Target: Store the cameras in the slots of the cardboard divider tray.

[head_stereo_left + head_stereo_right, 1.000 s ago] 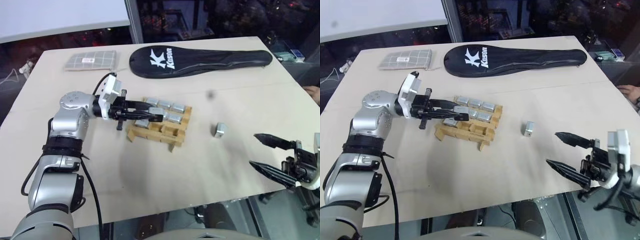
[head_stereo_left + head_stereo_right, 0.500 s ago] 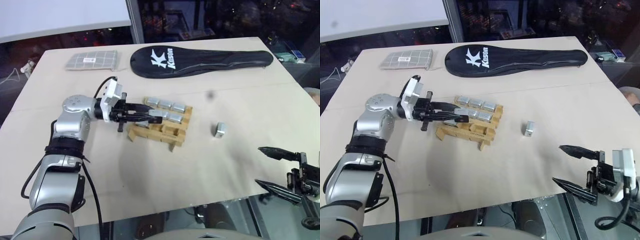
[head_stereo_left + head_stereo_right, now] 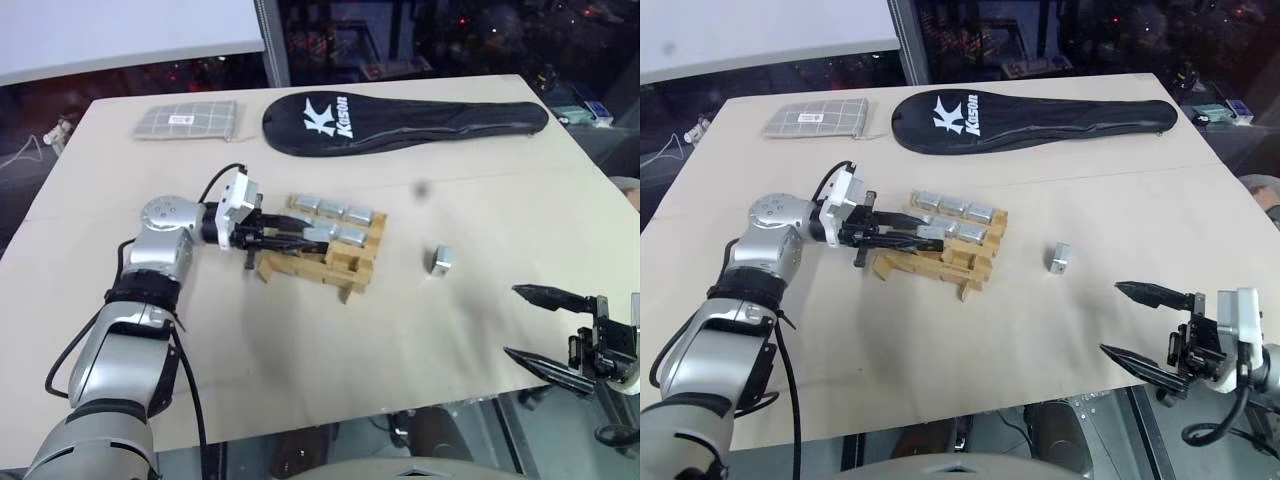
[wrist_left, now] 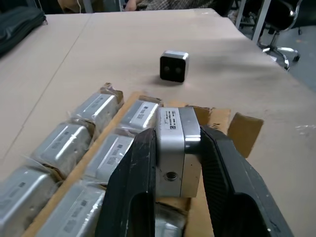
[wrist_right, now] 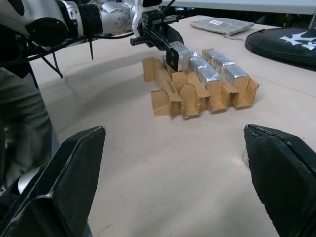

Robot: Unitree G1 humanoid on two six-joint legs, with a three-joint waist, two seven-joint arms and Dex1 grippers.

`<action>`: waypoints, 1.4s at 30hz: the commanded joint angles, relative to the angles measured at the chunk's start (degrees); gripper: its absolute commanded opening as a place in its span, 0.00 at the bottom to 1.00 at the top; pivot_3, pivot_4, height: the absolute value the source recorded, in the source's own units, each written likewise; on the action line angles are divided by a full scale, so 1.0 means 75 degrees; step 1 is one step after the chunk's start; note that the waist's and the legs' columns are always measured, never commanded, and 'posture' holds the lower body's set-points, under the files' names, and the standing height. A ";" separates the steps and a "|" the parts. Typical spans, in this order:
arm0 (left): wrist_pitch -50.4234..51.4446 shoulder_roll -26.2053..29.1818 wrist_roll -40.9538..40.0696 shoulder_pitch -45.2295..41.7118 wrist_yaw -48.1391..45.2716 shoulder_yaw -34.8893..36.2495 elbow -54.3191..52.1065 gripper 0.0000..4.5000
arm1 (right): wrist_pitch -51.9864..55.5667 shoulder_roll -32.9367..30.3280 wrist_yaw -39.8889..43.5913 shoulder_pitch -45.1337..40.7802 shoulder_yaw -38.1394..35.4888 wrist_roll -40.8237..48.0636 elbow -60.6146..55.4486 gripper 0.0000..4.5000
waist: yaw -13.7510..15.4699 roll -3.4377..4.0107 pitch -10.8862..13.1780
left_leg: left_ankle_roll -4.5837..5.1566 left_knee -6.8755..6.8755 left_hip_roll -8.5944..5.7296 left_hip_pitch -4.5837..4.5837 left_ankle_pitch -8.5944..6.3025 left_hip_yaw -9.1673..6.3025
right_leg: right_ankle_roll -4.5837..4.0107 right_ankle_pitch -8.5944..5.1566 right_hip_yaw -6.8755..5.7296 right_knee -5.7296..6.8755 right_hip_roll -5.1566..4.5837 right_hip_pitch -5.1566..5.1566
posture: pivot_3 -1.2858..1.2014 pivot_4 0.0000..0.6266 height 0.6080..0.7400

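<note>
Over the tan cardboard divider tray (image 3: 325, 262), left hand (image 4: 177, 148) clamped on a silver-grey camera (image 4: 177, 150) — screw hole visible up close; right hand (image 3: 1135, 322) spread wide, empty, toward 4 o'clock.

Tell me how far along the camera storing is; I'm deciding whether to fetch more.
Done: several cameras already sit in the cardboard divider tray. In hand: the left gripper is shut on another camera right above the tray. Left: one loose camera lies on the table, with the right gripper open, empty.
</note>
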 commanded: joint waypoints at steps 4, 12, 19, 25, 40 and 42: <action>-0.0496 0.0011 -0.0093 -0.0515 -0.0031 -0.0343 0.0503 0.16 | -0.0007 -0.0027 -0.0147 0.0237 -0.0221 0.0152 -0.0476 0.99 | -0.0007 0.0000 0.0000 | 0.0001 0.0001 0.0000 -0.0001 -0.0001 0.0001 | 0.0001 0.0000 0.0002 0.0000 0.0000 0.0000 | 0.52 0.24 1.00; -0.0439 0.0347 -0.0338 -0.0588 -0.0031 -0.1012 0.0575 0.16 | -0.0170 0.0048 -0.0152 0.0403 -0.0189 0.0090 -0.0460 0.99 | -0.0010 0.0000 0.0000 | 0.0005 0.0004 0.0000 0.0001 -0.0003 0.0002 | 0.0001 0.0001 0.0003 0.0001 -0.0001 0.0001 | 0.52 0.24 1.00; -0.0551 0.0404 -0.0426 -0.0691 -0.0031 -0.1407 0.0698 0.16 | -0.0347 0.0175 -0.0119 0.0391 -0.0129 0.0010 -0.0324 0.99 | -0.0011 0.0000 -0.0001 | 0.0006 0.0004 0.0001 0.0002 -0.0003 0.0003 | 0.0002 0.0000 0.0004 0.0003 0.0001 0.0001 | 0.52 0.24 1.00; -0.0839 0.0387 -0.0114 -0.0897 -0.0031 -0.1722 0.1024 0.27 | -0.0416 0.0239 -0.0123 0.0460 -0.0110 -0.0053 -0.0345 1.00 | -0.0008 0.0000 -0.0002 | 0.0006 0.0008 0.0001 0.0003 -0.0003 0.0002 | 0.0002 0.0000 0.0003 0.0003 0.0001 0.0004 | 0.52 0.24 1.00; -0.0926 0.0413 -0.0211 -0.1189 -0.0031 -0.1515 0.1206 0.94 | -0.0478 0.0280 -0.0168 0.0364 0.0015 -0.0157 -0.0268 1.00 | -0.0009 0.0000 -0.0002 | 0.0009 0.0025 0.0002 -0.0003 -0.0005 0.0001 | 0.0005 0.0002 0.0002 0.0003 0.0003 0.0005 | 0.52 0.24 1.00; -0.0860 0.0522 -0.0338 -0.1160 -0.0031 -0.1513 0.1041 0.94 | -0.0486 0.0291 -0.0161 0.0311 0.0064 -0.0183 -0.0233 1.00 | -0.0015 0.0000 -0.0002 | 0.0010 0.0026 0.0002 -0.0003 -0.0006 0.0001 | 0.0006 0.0003 0.0002 0.0004 0.0003 0.0005 | 0.52 0.24 1.00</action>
